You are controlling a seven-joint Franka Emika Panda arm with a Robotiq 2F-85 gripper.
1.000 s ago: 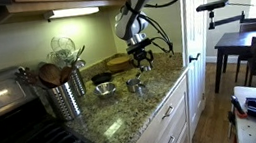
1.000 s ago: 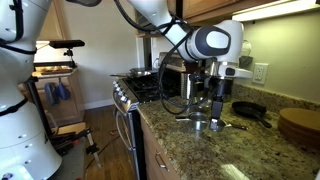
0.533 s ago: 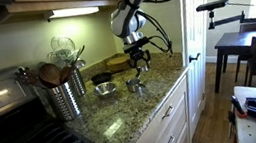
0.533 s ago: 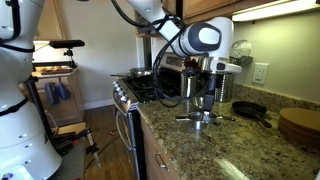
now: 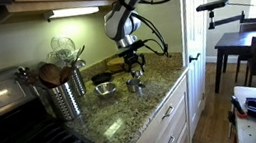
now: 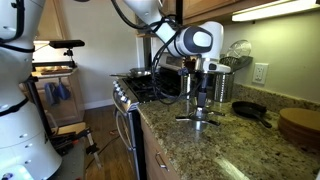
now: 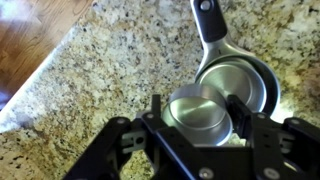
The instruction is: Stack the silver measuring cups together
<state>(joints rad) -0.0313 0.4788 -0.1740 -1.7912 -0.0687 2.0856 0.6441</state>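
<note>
Clamping a small measuring cup (image 7: 200, 106) in its grip, the end effector (image 7: 196, 114) hovers off-centre over the larger measuring cup (image 7: 250, 78) on the granite tabletop (image 7: 110, 60); shifting toward that cup's middle before lowering and releasing should nest them squarely.

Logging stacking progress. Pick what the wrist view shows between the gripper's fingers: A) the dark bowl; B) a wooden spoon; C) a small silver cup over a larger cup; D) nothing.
C: the gripper has the small silver cup between its fingers, over the larger cup that rests on the granite counter.
</note>
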